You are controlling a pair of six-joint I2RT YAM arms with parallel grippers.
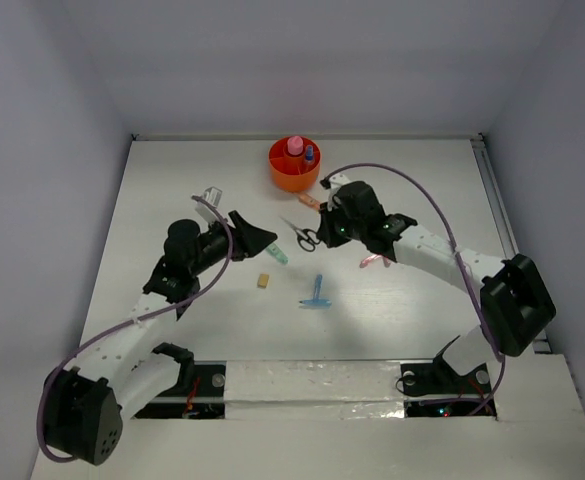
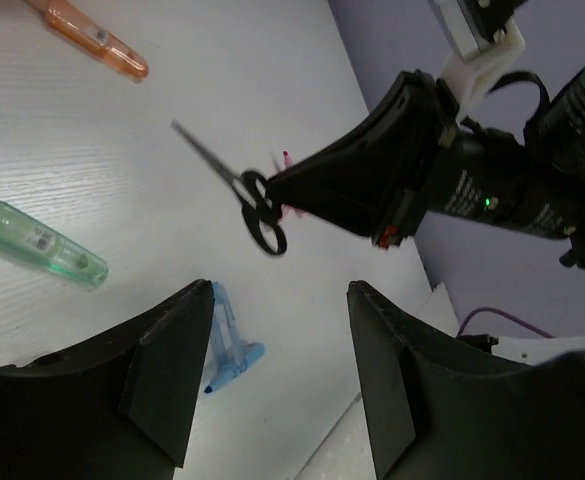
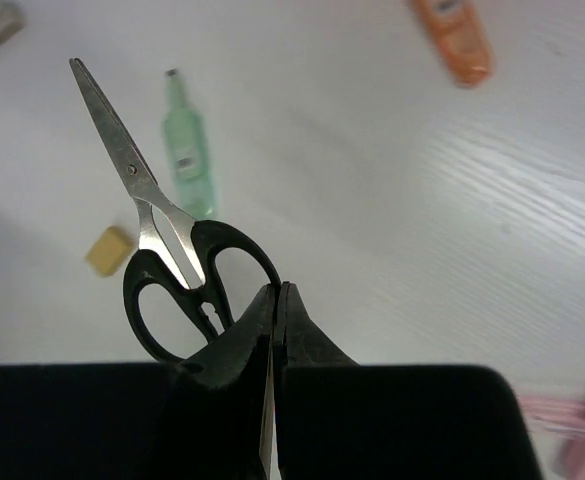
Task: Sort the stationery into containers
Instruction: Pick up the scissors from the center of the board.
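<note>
Steel-bladed scissors (image 3: 162, 225) with glossy black oval loops are held above wood-grained table (image 3: 422, 250).

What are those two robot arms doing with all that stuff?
Two robot arms are tidying stationery into an orange tub. The right end effector is pinched shut on the black handle of the scissors. The left end effector hangs open and empty near the green piece. A pink-capped bottle and a blue pen already stand in the tub; other bits wait on the table.
</note>
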